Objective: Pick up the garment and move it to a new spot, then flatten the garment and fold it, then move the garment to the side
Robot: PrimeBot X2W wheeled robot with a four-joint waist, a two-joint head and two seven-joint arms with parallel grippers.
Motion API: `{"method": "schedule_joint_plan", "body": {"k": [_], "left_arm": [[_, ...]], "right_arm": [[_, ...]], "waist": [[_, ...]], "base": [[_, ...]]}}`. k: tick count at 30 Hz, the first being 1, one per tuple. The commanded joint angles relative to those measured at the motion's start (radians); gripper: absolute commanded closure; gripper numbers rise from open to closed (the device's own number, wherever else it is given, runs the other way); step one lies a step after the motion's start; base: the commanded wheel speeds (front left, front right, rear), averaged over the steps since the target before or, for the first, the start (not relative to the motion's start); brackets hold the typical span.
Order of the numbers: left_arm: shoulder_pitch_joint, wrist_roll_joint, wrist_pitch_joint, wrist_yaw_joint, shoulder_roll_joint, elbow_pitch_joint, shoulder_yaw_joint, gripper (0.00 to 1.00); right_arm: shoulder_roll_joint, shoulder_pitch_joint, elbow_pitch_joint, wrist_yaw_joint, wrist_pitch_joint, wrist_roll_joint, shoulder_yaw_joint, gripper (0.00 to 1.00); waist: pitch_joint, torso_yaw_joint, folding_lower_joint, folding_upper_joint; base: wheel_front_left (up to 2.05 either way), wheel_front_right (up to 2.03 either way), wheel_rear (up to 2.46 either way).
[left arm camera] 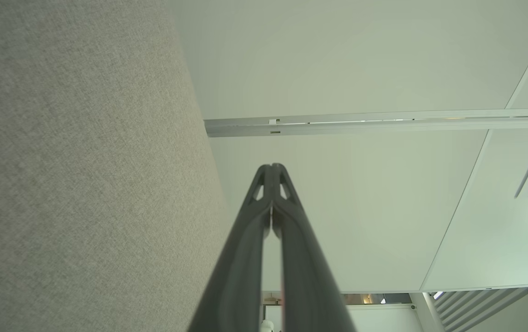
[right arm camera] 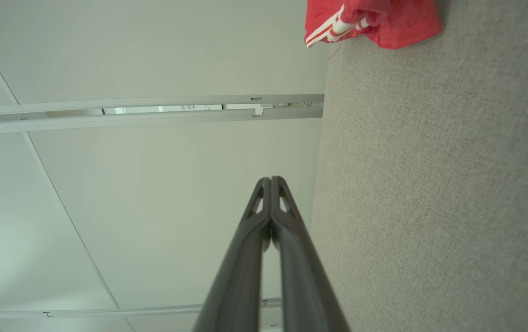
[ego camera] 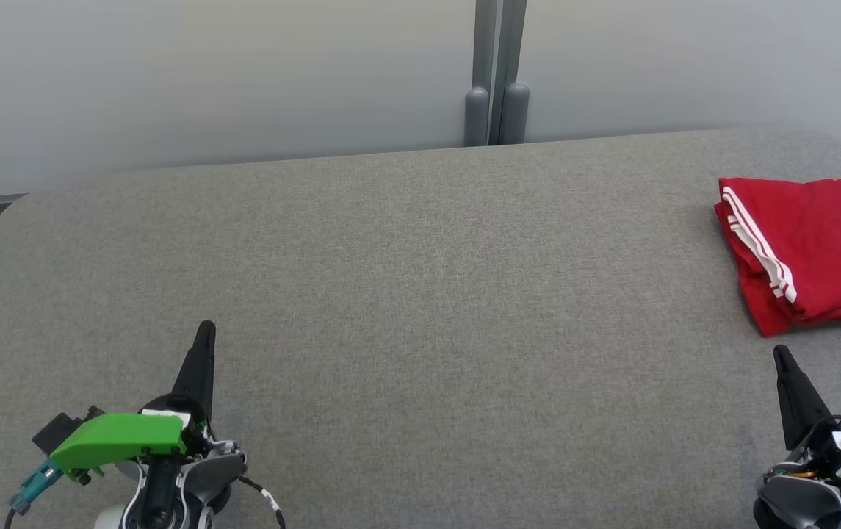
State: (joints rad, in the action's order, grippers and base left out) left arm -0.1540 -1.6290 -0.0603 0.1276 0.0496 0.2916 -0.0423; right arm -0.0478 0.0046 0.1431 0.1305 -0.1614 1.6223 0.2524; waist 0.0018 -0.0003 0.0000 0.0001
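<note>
Red garment with white stripes lies folded at the far right of the grey counter, partly cut off by the head view's edge. Left fingers clenched, nothing in them, at the counter's near left. Right fingers also clenched and empty, just short of the garment's near corner, not touching it
</note>
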Motion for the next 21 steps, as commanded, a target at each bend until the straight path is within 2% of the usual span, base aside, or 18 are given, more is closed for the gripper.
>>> {"method": "schedule_joint_plan", "body": {"k": [1, 21], "left_arm": [[-0.012, -0.005, 0.000, 0.006, 0.001, -0.004, 0.002, 1.00], [-0.012, -0.005, 0.000, 0.006, 0.001, -0.004, 0.002, 1.00]], "right_arm": [[-0.005, -0.007, -0.005, 0.000, -0.002, 0.003, 0.003, 1.00], [-0.005, -0.007, -0.005, 0.000, -0.002, 0.003, 0.003, 1.00]], "waist": [[0.000, 0.000, 0.0000, -0.0001], [0.000, 0.000, 0.0000, -0.0001]], "base": [[0.00, 0.00, 0.00], [0.00, 0.00, 0.00]]}}
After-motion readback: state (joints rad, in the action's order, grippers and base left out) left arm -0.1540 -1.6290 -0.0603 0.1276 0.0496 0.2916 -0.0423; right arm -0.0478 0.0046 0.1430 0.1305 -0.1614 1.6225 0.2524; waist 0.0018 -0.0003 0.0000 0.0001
